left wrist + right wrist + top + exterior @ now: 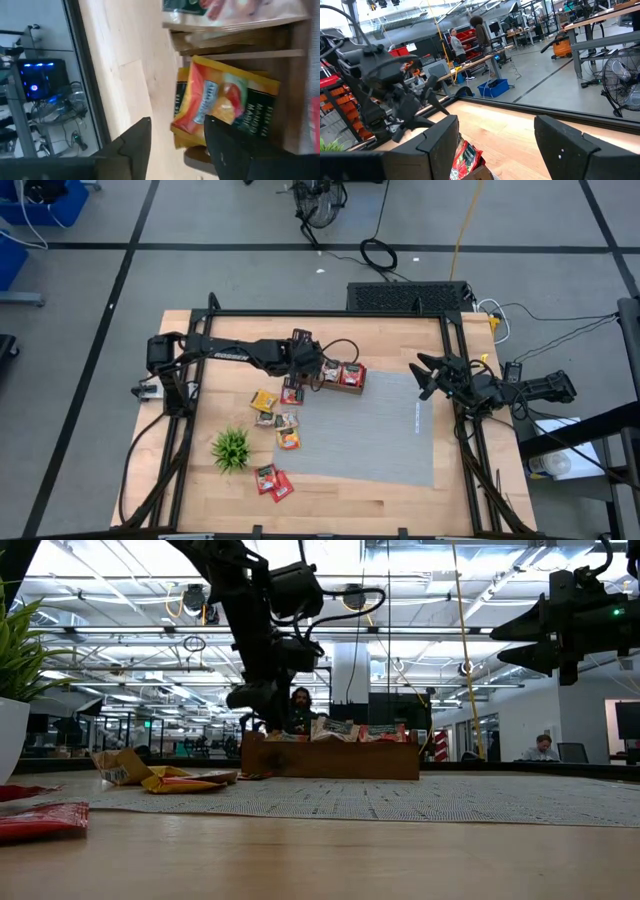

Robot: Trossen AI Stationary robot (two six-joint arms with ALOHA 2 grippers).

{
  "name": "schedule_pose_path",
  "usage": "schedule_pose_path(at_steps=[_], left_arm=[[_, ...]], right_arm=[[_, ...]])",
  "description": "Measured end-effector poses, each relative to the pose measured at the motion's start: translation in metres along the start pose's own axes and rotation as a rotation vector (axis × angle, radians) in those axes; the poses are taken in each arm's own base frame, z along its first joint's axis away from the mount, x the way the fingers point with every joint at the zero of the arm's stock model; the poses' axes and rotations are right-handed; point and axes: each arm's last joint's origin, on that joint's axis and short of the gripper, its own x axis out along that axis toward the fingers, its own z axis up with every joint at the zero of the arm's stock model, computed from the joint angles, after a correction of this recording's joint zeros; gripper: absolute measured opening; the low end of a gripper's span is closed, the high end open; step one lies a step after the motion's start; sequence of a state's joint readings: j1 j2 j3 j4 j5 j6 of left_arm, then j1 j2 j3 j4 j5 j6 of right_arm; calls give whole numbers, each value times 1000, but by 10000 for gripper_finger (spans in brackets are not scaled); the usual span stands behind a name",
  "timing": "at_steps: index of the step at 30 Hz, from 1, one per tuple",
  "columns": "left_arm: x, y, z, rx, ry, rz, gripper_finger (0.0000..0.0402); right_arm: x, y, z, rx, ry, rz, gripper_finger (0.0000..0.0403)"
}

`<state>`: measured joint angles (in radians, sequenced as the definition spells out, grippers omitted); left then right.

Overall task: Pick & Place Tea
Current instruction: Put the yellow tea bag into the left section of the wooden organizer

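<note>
High view looks straight down on the whole surface (390,480); low view sits level at its edge; wrist views ride close — all share the wooden tray (330,758).

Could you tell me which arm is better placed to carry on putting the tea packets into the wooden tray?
The left. Its gripper hangs at the brown wooden tray, open above an orange tea packet, with loose red and yellow packets beside it. The right gripper waits open, raised at the table's right edge.

Wooden table (340,498), grey mat (380,430), plant (231,448), tea packets (273,480)
</note>
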<state>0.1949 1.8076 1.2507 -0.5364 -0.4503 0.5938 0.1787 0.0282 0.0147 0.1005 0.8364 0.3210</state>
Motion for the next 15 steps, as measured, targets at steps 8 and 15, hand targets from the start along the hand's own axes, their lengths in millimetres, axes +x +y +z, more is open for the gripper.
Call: schedule_pose_path(at_steps=[8, 15], left_arm=[[-29, 7, 11, -32, -5, -31, 188], [-67, 22, 17, -117, -14, -123, 187]], right_arm=[[0, 0, 0, 0, 0, 0, 242], [0, 0, 0, -1, 1, 0, 242]])
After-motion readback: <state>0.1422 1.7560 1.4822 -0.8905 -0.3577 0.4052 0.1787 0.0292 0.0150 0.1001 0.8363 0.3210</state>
